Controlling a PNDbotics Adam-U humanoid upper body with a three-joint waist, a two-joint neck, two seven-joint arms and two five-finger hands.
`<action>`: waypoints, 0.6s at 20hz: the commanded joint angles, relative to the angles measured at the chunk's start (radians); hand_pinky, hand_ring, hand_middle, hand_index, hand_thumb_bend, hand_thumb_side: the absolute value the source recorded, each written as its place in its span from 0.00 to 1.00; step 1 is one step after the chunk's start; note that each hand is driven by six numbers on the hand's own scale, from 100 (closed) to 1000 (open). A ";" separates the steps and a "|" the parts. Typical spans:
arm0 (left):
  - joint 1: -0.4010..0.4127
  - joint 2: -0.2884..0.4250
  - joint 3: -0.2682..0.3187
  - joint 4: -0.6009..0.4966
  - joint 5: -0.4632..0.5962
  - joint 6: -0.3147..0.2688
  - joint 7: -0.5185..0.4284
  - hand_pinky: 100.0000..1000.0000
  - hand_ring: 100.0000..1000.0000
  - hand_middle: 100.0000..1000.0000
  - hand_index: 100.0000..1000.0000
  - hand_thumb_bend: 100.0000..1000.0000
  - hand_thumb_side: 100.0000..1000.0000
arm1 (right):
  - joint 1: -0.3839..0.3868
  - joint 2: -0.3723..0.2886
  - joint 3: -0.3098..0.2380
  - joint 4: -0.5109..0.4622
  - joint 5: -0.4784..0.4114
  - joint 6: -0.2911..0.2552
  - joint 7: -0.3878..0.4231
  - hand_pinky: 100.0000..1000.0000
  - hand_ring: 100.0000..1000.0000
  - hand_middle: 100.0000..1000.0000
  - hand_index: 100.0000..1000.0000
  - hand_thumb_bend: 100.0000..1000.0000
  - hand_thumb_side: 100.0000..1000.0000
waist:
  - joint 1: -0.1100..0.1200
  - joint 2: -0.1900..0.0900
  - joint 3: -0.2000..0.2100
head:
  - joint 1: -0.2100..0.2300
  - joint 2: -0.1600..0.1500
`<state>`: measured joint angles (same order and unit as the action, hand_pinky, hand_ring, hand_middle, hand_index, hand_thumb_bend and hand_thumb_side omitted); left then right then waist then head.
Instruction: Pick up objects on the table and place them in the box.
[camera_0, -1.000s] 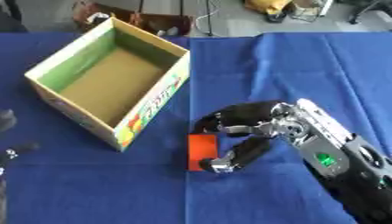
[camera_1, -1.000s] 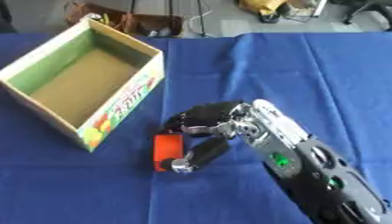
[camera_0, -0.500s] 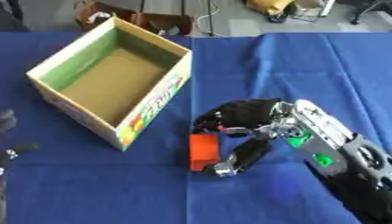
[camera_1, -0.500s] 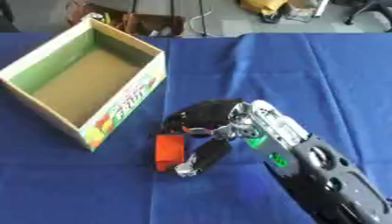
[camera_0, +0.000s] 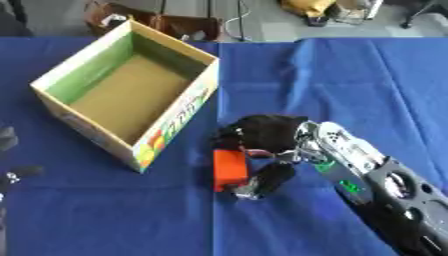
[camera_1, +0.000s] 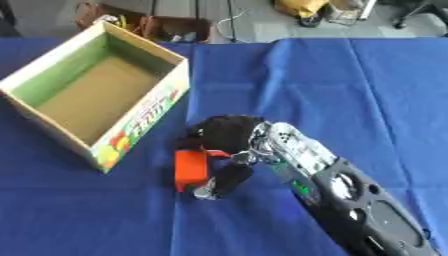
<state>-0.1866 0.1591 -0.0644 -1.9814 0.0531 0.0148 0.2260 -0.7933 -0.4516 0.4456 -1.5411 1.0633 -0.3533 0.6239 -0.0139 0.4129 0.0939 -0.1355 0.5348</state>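
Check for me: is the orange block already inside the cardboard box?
No, the orange block lies on the blue cloth beside the cardboard box, with the right hand curled around it, and the box holds nothing.

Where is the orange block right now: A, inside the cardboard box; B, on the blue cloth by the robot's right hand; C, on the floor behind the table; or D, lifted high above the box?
B: the orange block lies on the blue cloth, the right hand curled round it, beside the open box.
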 joint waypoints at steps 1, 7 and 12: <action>-0.007 0.014 -0.004 -0.019 0.003 0.000 -0.006 0.57 0.91 0.79 0.67 0.00 1.00 | -0.010 -0.005 0.012 0.021 0.033 -0.003 -0.028 0.91 0.94 0.84 0.92 0.12 1.00 | 0.001 -0.017 0.001 | -0.004 -0.007; -0.005 0.015 -0.004 -0.019 0.002 0.003 -0.010 0.57 0.91 0.79 0.67 0.00 1.00 | -0.017 -0.013 0.015 -0.001 0.037 -0.003 -0.054 0.90 0.93 0.76 0.77 0.01 0.97 | -0.001 -0.018 -0.003 | -0.004 -0.005; -0.003 0.016 -0.004 -0.019 0.001 0.003 -0.011 0.57 0.91 0.79 0.67 0.00 1.00 | -0.020 -0.024 0.005 -0.044 -0.020 0.010 -0.042 0.88 0.90 0.62 0.66 0.00 0.94 | -0.002 -0.020 -0.007 | -0.003 -0.006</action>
<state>-0.1862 0.1591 -0.0645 -1.9814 0.0531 0.0189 0.2188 -0.8015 -0.4532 0.4563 -1.5602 1.0594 -0.3468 0.5777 -0.0174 0.4129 0.0876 -0.1360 0.5348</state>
